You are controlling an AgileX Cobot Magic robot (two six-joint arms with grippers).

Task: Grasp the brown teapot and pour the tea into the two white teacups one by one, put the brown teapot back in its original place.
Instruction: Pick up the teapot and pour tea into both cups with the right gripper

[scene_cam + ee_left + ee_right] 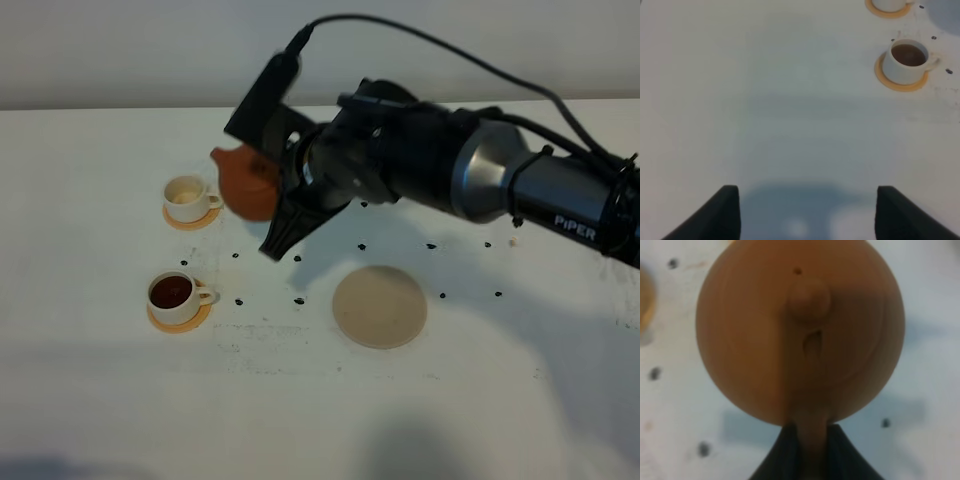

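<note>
Brown teapot point(250, 185), seemingly tipped toward the far teacup point(188, 198), we are clamping by its handle in our right gripper point(810, 442), our left gripper point(807, 192) hovering with jaws apart.

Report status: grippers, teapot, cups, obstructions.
Right gripper shut on teapot, held aloft beside far cup. Left gripper open, idle. Near cup filled, far cup looks empty. Nothing blocking.

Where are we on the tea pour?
Done: near cup holds dark tea. In hand: right pincer grips the brown teapot by its handle, spout toward the far cup, which looks empty. Remaining: fill it, then set the teapot on the beige disc.
</note>
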